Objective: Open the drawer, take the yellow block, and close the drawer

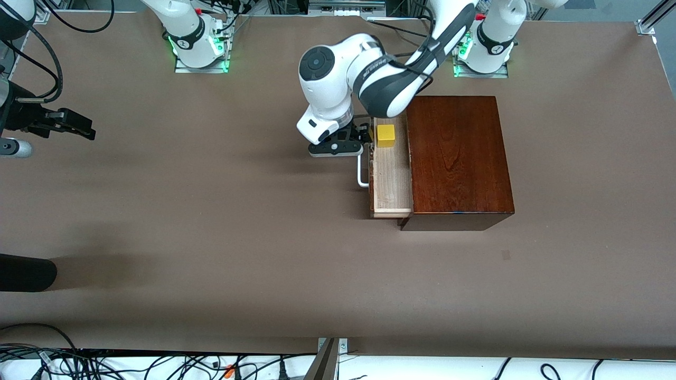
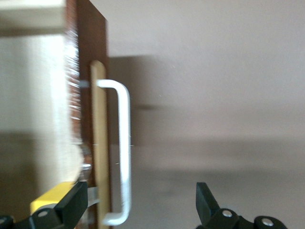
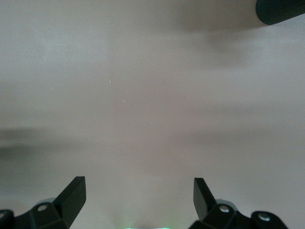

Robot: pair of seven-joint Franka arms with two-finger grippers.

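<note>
On the table toward the left arm's end, you find the wooden box (image 1: 458, 158) with its drawer (image 1: 392, 179) pulled part way out toward the right arm's end, pale floor exposed. The block (image 1: 386, 135) sits in the drawer at the end farther from the front camera, touching nothing but the drawer floor as far as can be seen.

Your left gripper (image 1: 364, 138) hangs just beside the drawer front, over the handle (image 1: 362, 171), fingers spread wide and holding nothing; the left wrist view shows one fingertip (image 2: 71, 202) near the block and the other out over bare table, the handle (image 2: 121, 152) between them. My judgement: the pull is done and the claw has let go and is moving away.

Your right gripper (image 3: 138, 200) waits over bare table at its own end, spread and empty.

Obstructions: the drawer front stands between claw and block, and the box top overhangs the drawer just beside the block, so clearance looks tight. A dark cylinder (image 1: 26, 272) lies at the table edge, well apart.
</note>
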